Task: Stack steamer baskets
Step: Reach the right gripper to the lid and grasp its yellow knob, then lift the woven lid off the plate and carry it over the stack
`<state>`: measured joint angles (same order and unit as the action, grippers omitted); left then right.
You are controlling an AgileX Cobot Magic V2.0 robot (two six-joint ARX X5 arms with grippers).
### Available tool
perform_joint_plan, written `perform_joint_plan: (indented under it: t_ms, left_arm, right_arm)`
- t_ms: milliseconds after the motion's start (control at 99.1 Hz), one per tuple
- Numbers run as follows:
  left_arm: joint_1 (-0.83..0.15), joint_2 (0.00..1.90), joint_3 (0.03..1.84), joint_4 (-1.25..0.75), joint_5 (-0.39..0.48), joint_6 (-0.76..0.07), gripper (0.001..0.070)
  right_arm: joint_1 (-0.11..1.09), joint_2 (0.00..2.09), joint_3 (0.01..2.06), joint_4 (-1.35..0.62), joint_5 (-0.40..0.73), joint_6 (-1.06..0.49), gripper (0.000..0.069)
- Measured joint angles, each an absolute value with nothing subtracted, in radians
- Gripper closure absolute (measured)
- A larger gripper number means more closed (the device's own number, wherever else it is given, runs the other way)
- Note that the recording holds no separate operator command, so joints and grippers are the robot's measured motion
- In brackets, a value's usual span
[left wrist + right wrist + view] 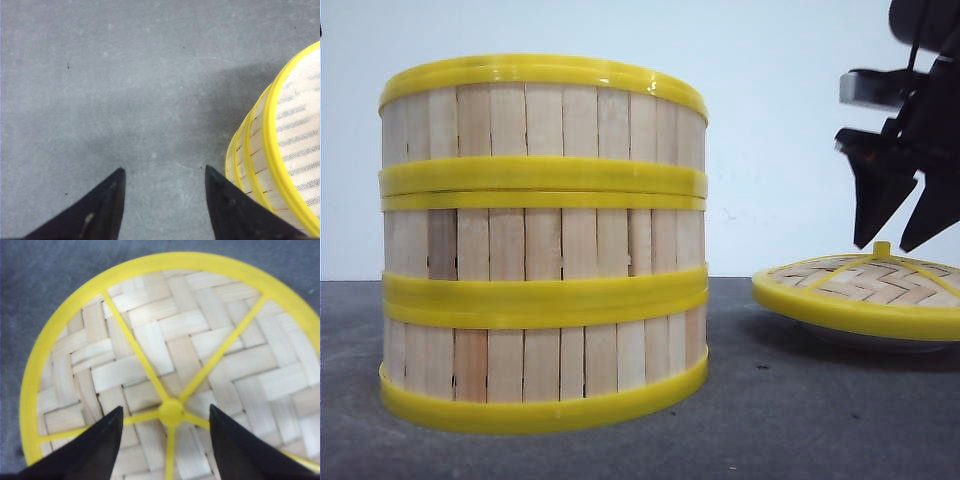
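Note:
Three steamer baskets (542,245) stand stacked in one column at the left of the front view, pale slats between yellow rims. The stack (280,160) also shows at the edge of the left wrist view, just beside one fingertip (220,192). My left gripper (165,172) is open over bare table, nothing between its fingers; it does not show in the front view. My right gripper (898,240) hangs open just above the domed woven lid (865,285) at the right. In the right wrist view, the right gripper (165,410) straddles the lid's yellow knob (171,412) from above.
The lid rests on a white plate (865,340) whose edge peeks out below its yellow rim. The grey table (770,420) runs between the stack and the lid. A pale wall stands behind.

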<state>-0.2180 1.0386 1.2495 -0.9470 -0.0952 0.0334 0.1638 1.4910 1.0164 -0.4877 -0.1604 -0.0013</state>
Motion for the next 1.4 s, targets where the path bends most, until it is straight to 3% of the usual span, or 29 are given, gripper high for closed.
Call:
perform_joint_plan:
  t_ms: [151,333,565,797,969,1403]
  left_arm:
    - [-0.218,1.039,1.25,-0.948,-0.096,0.033,0.0412]
    - [-0.218,1.039,1.25,-0.95,-0.096,0.033,0.0412]
    - [-0.218,1.039,1.25,-0.951,-0.096,0.033,0.0412]
    - [-0.218,1.039,1.25,-0.951,-0.096,0.033,0.0412]
    - [-0.217,1.039,1.249,-0.951,-0.096,0.033,0.0412]
    - [-0.174,1.039,1.25,-0.949,-0.095,0.033,0.0412]
  right_arm:
    - [0.172,1.501,1.016,-0.459,-0.158,-0.002,0.037]
    - [0.175,1.501,1.016,-0.459,-0.155,-0.003,0.053]
    - [0.173,1.501,1.016,-0.47,-0.15,-0.003,0.063]
    - [0.173,1.501,1.018,-0.474,-0.151,-0.004,0.0635]
    - [0.179,1.498,1.087,-0.597,-0.158,-0.005,0.0635]
    - [0.334,1.448,1.543,-0.859,-0.161,-0.023,0.0635]
